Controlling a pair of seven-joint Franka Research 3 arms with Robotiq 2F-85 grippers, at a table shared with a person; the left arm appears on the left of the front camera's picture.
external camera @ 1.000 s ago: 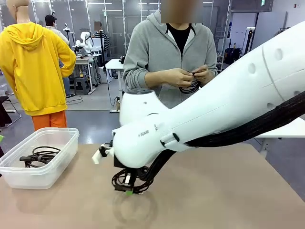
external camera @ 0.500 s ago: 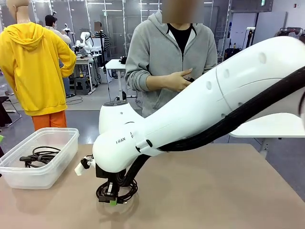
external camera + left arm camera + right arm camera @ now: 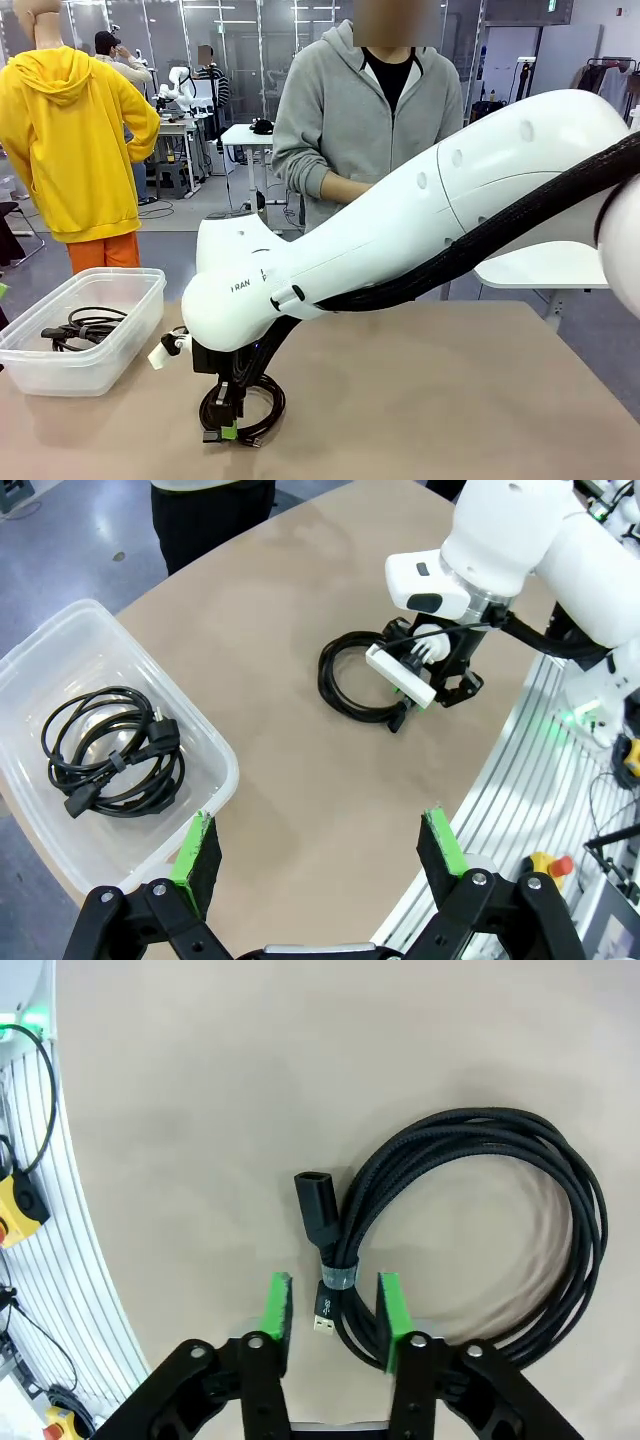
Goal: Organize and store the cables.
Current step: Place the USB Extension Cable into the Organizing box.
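Straddling one coiled cable (image 3: 480,1126), the right pincer (image 3: 330,1292) looks parted in wrist view

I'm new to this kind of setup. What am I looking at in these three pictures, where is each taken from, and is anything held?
Two white robot arms work at a table, with a person in a grey hoodie at the far side. The wide picture is from a fixed camera between the arms; the big white shape across it is the right arm. The other two come from wrist cameras looking along each pincer's green-padded fingers. On the table lies one coiled black cable; a second coil sits in the clear plastic bin at the robot's left. The right pincer is low over the table coil, its open pads on either side of the tied part, not squeezing it. The left pincer hangs open above the table, holding nothing.
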